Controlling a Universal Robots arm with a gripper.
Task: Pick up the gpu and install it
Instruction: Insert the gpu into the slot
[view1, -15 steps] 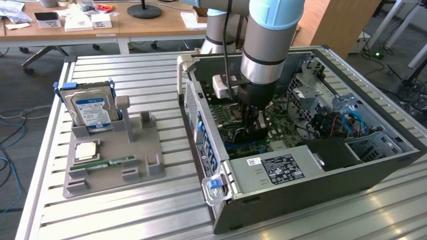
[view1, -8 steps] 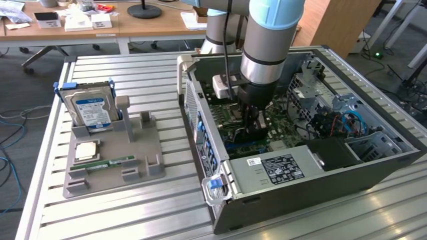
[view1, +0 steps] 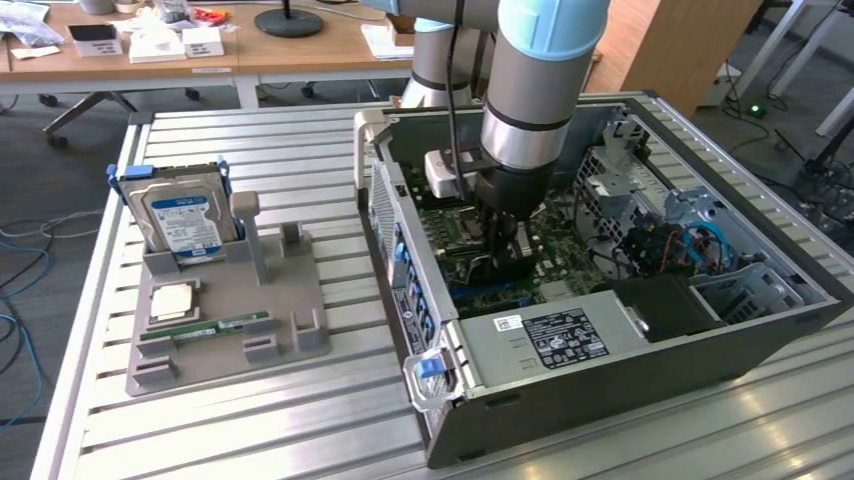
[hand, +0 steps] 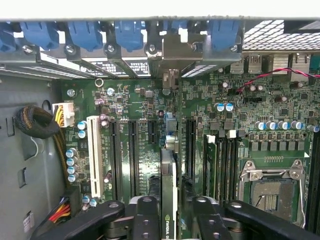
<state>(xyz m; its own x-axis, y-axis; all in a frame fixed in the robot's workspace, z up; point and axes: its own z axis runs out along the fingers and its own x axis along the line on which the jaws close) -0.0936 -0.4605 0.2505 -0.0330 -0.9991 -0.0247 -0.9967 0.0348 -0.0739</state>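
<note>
Grey-shelled computer case (view1: 641, 390) lies open on the slatted worktop (view1: 267, 420) in the exterior view, the gripper (view1: 507, 262) lowered over its motherboard (view1: 467, 235), while the wrist view shows the jaws closed on the gpu (hand: 169, 175), edge-on above the motherboard's slots (hand: 132, 150).

A lab: aluminium workbench (view1: 267, 420), office desks (view1: 240, 55), open computer case (view1: 747, 330)
</note>
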